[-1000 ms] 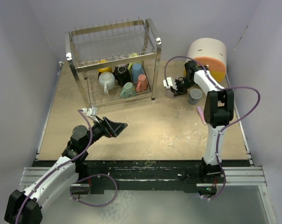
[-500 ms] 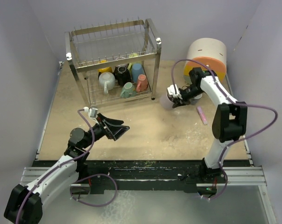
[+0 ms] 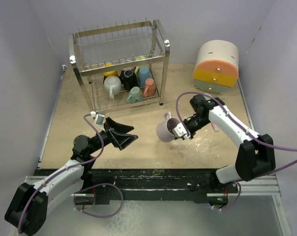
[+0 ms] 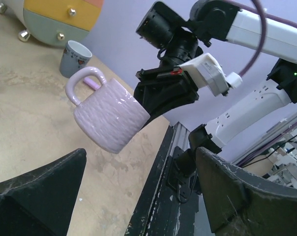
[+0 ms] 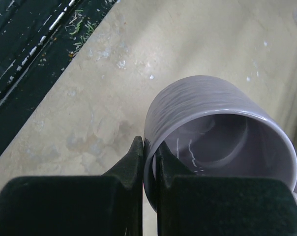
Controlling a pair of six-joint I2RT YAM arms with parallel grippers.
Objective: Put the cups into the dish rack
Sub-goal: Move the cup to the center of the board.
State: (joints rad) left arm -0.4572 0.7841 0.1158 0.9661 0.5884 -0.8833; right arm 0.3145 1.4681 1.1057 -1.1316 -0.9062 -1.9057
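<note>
The right jaws are closed on the wall of the lilac mug (image 3: 165,131), one finger inside the rim and one outside. The wrist view shows the rim (image 5: 212,142) pinched thin between them. That grip leaves the body and the handle free, which looks deliberate. The mug hangs tilted above the surface (image 3: 153,153), mid-table and between the two arms, with its ribbed side and handle (image 4: 109,120) turned toward the left jaws.

The left jaws stand wide open, empty, aimed at the mug from some way off. The gap between them looks broad enough to take the body. This reads as the right arm carrying the mug alone while the left arm waits. The rack (image 3: 120,64) stands at the far left, nearer the left arm's side.

The rack's lower tier already holds several cups, among them a white one (image 3: 112,86), a black one (image 3: 129,78) and a teal one (image 3: 134,94). They sit close together, so free room is toward the front and the upper tier.

A grey cup (image 4: 74,58) waits on the surface beside the drawer unit (image 3: 217,64). The loading is therefore unfinished.
</note>
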